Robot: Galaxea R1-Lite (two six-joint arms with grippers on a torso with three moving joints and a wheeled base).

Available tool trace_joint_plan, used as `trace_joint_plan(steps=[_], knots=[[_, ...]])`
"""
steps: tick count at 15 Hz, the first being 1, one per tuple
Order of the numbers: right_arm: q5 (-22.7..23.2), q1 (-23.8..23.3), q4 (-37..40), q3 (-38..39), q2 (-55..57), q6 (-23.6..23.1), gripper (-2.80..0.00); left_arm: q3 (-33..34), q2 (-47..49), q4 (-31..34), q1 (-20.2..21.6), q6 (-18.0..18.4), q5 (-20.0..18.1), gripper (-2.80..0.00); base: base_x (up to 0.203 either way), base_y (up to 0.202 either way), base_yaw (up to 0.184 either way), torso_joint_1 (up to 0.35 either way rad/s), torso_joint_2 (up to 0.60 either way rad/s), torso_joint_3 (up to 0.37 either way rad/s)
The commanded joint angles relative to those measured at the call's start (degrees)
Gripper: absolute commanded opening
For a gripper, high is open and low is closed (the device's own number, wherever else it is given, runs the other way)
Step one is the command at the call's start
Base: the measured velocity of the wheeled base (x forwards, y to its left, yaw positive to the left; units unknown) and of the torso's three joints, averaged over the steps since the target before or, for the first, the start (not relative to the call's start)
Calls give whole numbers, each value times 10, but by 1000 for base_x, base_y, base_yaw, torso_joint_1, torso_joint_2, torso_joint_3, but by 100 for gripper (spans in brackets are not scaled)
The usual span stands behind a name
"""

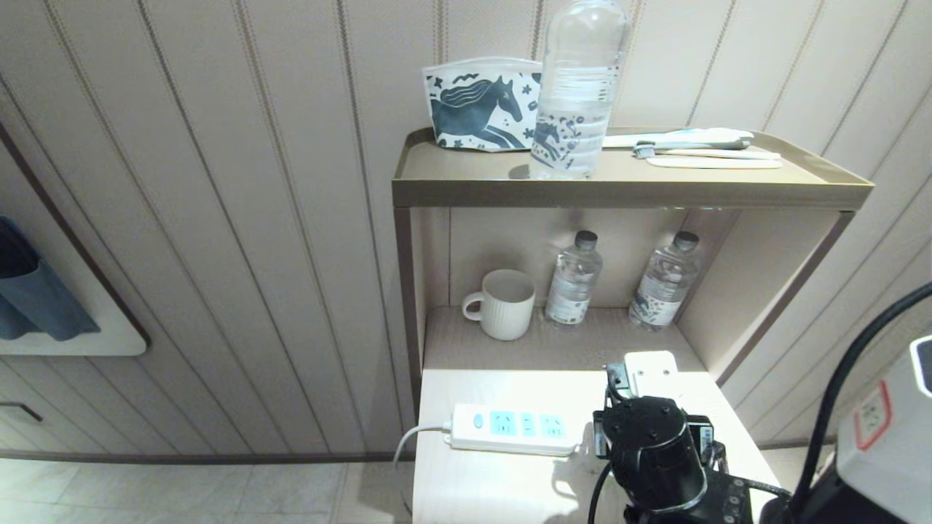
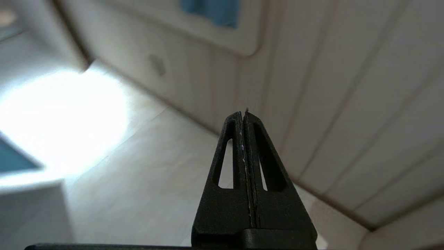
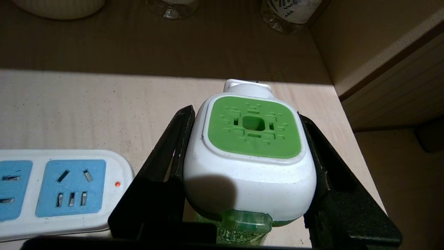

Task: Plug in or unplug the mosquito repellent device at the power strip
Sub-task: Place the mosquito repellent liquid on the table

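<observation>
The mosquito repellent device (image 3: 249, 163) has a white head with a green square face and a green liquid bottle (image 3: 239, 231) beneath it. My right gripper (image 3: 244, 114) is shut on its two sides. It sits just right of the power strip (image 3: 62, 191), apart from it and in no socket. In the head view the device is hidden by my black right gripper, and the power strip (image 1: 510, 428) lies on the pale table with all its blue sockets bare. My left gripper (image 2: 243, 114) is shut on nothing and points at the floor and wall, away from the table.
On the low shelf behind the table stand a white mug (image 1: 504, 304) and two water bottles (image 1: 574, 278) (image 1: 666, 280). The top shelf holds a big bottle (image 1: 579, 87), a horse-print pouch (image 1: 477, 105) and toothbrushes (image 1: 699, 149). The table's right edge (image 1: 735, 422) is close.
</observation>
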Motion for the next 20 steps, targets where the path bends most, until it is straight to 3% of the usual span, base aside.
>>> trace_joint_plan(steps=[1,6,9,20], knots=[[-3,-2,-34,9,16,-8,-280,4,-75,0,-4,67,-49,-280,0,0,0,0,0,0],[-8,-9,-161,56,55,-30,-280,7,-81,-1,-5,187,-125,-280,0,0,0,0,0,0],[-18,-27,-292,93,116,-60,-280,8,-81,-3,-5,186,-128,-280,0,0,0,0,0,0],[-20,-28,-296,80,106,-69,-280,7,-81,-3,-5,183,-129,-280,0,0,0,0,0,0]])
